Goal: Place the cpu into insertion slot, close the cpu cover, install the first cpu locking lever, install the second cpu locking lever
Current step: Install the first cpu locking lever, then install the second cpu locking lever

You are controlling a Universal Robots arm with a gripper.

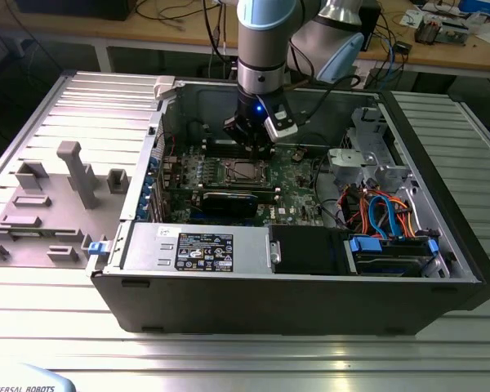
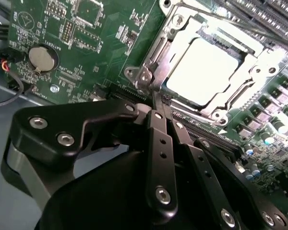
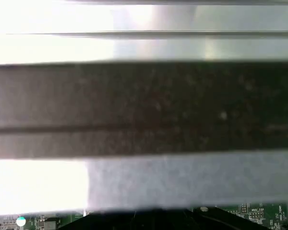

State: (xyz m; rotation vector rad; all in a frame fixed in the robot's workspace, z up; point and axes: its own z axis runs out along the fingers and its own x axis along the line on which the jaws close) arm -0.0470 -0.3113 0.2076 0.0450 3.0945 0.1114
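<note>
So the open computer case point(image 1: 310, 278) lies on its side on a ribbed metal table point(image 1: 229, 359), and the arm comes down into it from above, over the green motherboard point(image 1: 298, 175). A black graphics card point(image 1: 229, 200) sits just beside the socket on the near side, memory slots point(image 2: 259, 14) run along the far side, and a bundle of blue and orange cables point(image 1: 384, 212) fills the corner to the exterior view's right, well apart from the work. The gripper point(image 2: 153, 100) hangs right at the edge of the insertion slot point(image 1: 243, 170); in the second wrist view its fingers point(image 2: 159, 139) are pressed together into one narrow blade, nothing between them, tip at the corner of the socket frame. The cpu point(image 2: 201, 72) already lies flat in the socket with the cpu cover point(image 2: 156, 55) down around it, its silver top showing through the cut-out. Whether either locking lever is latched can't be told. Risk-wise, the tip sits on a thin metal edge, so a slightly off push could slide it onto the board's small parts or scrape the frame, and a lever that springs loose could snap back up. Room is tight: the card and memory slots hem in two sides, the case walls stand further out, and straight up is the only really free way.
</note>
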